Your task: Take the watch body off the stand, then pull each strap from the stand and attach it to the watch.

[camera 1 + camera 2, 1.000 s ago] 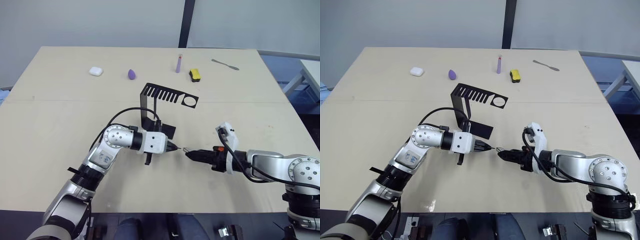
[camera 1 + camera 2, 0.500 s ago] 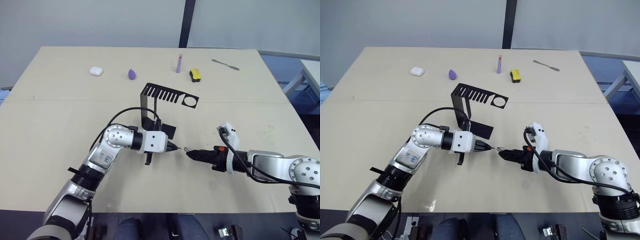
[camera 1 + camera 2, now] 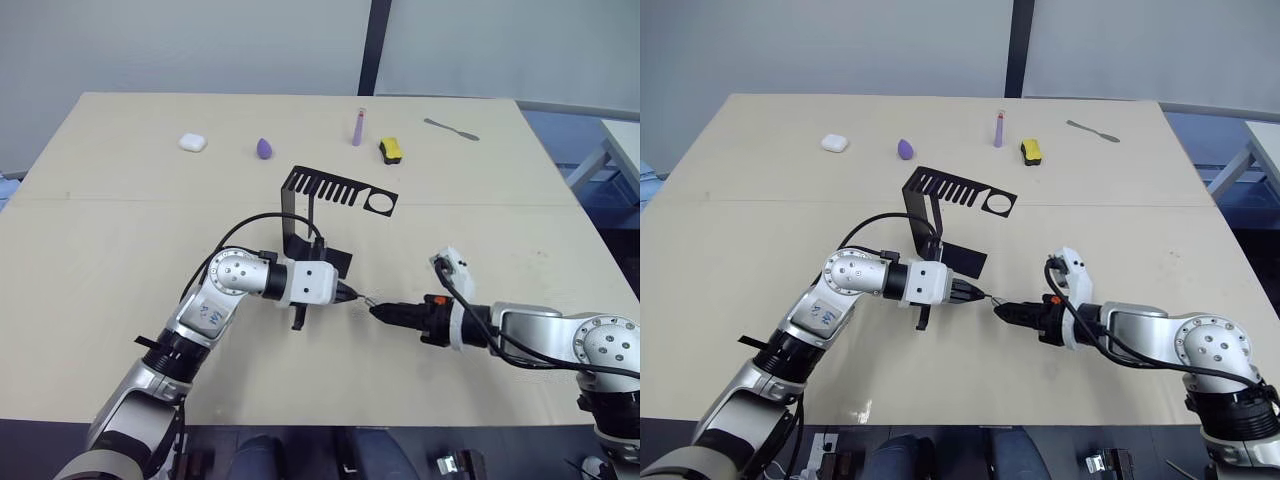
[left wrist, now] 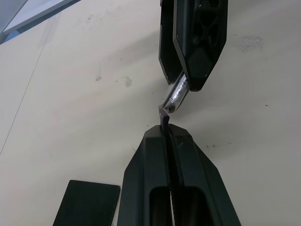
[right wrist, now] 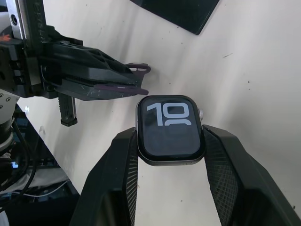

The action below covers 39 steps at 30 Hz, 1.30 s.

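The watch body [image 5: 170, 127] sits clamped between the right gripper's [image 5: 171, 141] fingers, screen facing the wrist camera, above the table [image 3: 120, 250]; the strap [image 4: 165, 120], pinched edge-on by the left gripper [image 4: 168, 134], points lengthwise at the watch's edge; the stand [image 3: 318, 215] is just behind.

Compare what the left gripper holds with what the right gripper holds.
The left gripper is shut on a strap, thin, dark purple and edge-on between its fingers. The right gripper is shut on the watch body, a rounded square with a silver rim and a black screen facing the right wrist camera. The strap is narrow and flexible-looking; the watch body is wider and rigid. Both are held just above the table, the strap's tip close to the watch body's edge.
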### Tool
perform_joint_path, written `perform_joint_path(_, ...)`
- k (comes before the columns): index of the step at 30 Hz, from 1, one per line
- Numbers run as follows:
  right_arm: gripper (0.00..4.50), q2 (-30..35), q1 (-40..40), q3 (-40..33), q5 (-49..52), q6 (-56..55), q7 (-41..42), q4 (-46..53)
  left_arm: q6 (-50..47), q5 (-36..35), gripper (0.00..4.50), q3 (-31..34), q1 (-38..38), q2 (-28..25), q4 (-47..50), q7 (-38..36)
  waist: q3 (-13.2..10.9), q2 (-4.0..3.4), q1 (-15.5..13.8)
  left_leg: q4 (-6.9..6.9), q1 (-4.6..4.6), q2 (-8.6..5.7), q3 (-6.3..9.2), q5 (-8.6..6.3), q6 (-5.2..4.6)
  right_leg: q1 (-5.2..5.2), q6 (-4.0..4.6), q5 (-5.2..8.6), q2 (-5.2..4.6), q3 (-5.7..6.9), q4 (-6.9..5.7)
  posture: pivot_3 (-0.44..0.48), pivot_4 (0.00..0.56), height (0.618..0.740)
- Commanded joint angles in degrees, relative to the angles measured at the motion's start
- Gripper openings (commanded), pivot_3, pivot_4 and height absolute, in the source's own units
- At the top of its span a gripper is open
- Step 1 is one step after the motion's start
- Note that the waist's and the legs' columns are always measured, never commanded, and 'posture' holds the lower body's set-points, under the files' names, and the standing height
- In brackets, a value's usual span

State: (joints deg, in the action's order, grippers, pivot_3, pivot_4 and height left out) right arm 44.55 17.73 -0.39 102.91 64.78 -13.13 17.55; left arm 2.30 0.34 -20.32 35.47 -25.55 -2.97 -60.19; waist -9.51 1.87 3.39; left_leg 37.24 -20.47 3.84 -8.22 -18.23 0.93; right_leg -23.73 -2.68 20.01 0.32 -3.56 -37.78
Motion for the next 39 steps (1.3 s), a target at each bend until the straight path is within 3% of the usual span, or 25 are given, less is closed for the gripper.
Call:
perform_joint_path(1, 1.51, 1.0, 0.7, -0.5, 1.9, -1.3, -0.1, 1.2, -0.4, -1.0, 0.00, 0.3, 0.1, 0.2, 2.5, -0.2, 0.0, 0.00, 0.0, 0.00, 0.00, 0.00, 0.00, 0.00, 0.00, 0.00, 0.00, 0.00, 0.00, 0.00, 0.00, 0.000, 0.150, 0.740)
perform_joint_path(39, 1.51, 2.1, 0.5, 0.2, 2.7, -3.1, -0.1, 1.3, -1.0, -1.0, 0.00, 1.0, 0.6, -0.3, 2.8, -0.4, 0.0, 0.00, 0.0, 0.00, 0.00, 0.00, 0.00, 0.00, 0.00, 0.00, 0.00, 0.00, 0.00, 0.00, 0.01, 0.000, 0.150, 0.740)
